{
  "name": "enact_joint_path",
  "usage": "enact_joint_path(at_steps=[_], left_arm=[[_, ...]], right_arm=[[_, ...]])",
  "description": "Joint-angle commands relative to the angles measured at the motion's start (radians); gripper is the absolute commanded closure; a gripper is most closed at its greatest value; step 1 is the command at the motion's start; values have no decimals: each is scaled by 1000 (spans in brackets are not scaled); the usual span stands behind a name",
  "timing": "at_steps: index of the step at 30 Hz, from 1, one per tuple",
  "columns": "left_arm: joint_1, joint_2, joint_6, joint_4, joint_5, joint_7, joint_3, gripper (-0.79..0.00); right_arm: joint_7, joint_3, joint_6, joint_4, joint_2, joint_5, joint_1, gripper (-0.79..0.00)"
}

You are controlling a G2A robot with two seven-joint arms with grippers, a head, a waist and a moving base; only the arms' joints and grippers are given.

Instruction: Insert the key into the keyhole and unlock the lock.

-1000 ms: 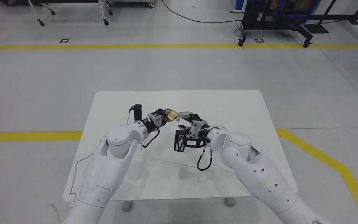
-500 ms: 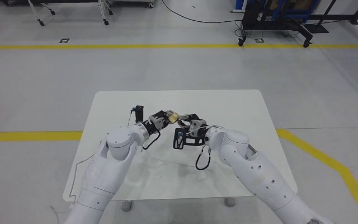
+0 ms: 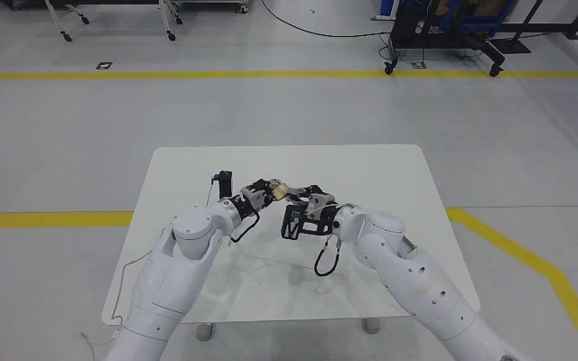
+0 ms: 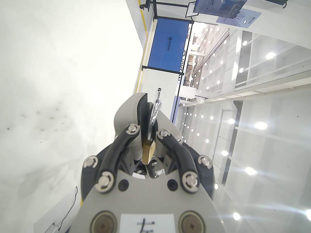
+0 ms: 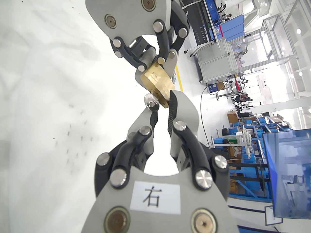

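My left gripper [image 3: 271, 190] is held above the middle of the white table [image 3: 388, 180], shut on a small brass padlock [image 3: 280, 189]. In the right wrist view the padlock [image 5: 156, 79] sits between the left gripper's fingers. A silver key [image 5: 151, 101] is in the keyhole on its underside. My right gripper [image 5: 162, 103] faces the lock with its fingers open. One fingertip lies next to the key's head and the other touches the lock's corner. The left wrist view has the padlock [image 4: 148, 151] deep between its own fingers and the key [image 4: 155, 112] past it.
A small black device [image 3: 222, 178] with a thin cable is mounted on the left arm's wrist. A black cable loop [image 3: 323, 257] hangs from the right forearm. The table's right half and front are bare.
The right arm has edged slightly toward the left gripper. The padlock has stayed in the left gripper throughout.
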Motion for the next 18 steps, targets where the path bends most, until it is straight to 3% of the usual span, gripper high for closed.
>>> enact_joint_path(at_steps=[1, 6, 18], left_arm=[[0, 0, 1, 0, -2, 3, -1, 0], [-3, 0, -1, 3, -6, 11, -1, 0], [-6, 1, -1, 4, -4, 18, 4, 0]], right_arm=[[5, -2, -2, -5, 0, -7, -3, -139], [12, 4, -1, -37, 3, -27, -18, -234], [35, -12, -24, -86, 2, -70, -30, -222]])
